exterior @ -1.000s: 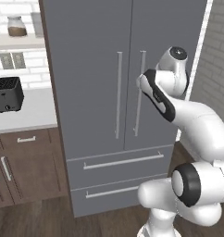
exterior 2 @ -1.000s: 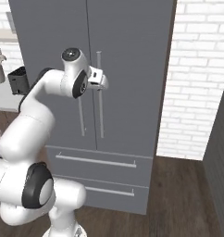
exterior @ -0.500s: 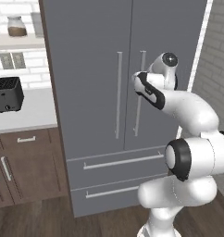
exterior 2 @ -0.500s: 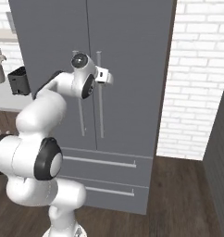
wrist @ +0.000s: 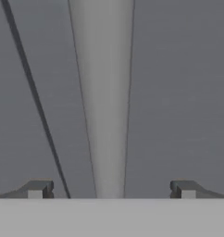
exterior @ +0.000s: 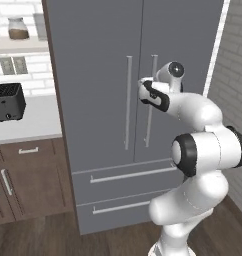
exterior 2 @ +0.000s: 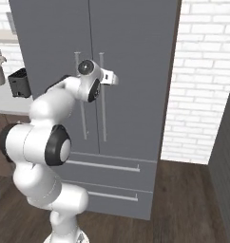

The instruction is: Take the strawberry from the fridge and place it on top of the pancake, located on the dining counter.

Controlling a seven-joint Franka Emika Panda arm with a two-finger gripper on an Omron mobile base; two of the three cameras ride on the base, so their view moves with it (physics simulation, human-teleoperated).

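While both fridge (exterior: 138, 100) doors stood closed, my gripper (wrist: 110, 189) hung wide open and empty at the right door's handle (wrist: 103, 115). My hand view showed that bar running between my fingertips (wrist: 38, 189); the left base view showed a black toaster (exterior: 8, 101) on the side worktop (exterior: 28, 122) instead.

White counter (exterior: 28, 125) over brown cabinets, black toaster (exterior: 9, 102) on it.
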